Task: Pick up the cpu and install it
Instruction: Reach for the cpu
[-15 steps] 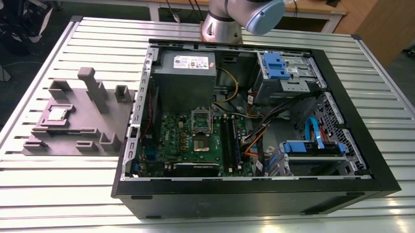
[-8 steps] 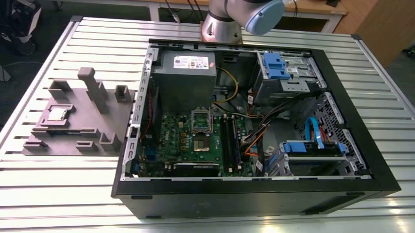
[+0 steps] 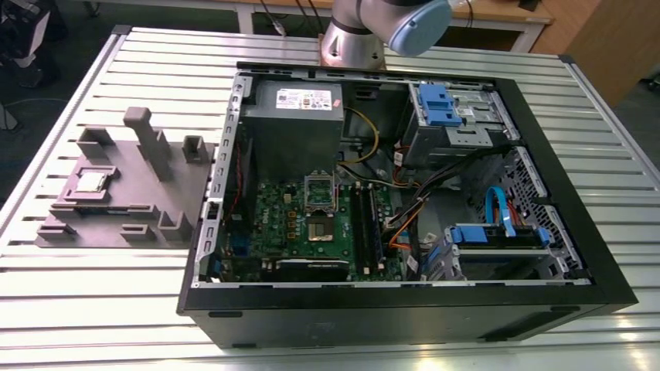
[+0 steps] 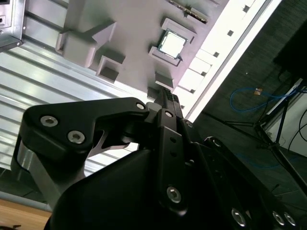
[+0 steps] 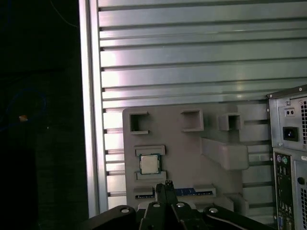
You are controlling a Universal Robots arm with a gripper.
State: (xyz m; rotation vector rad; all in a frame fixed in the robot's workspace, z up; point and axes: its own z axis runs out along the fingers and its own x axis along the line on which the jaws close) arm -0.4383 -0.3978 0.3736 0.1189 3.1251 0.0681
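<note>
The gripper (image 5: 166, 184) hangs above the grey tray (image 5: 192, 158), its jaws drawn together and holding nothing, with the tips still well above the cpu (image 5: 149, 164). The chip lies flat in a shallow pocket of the tray, which sits on the slatted table (image 3: 361, 54) to the exterior view's left of the open computer case (image 3: 413, 313). To grasp it well, I judge the jaws must spread, square up to the chip's edges and clear the pocket walls
</note>
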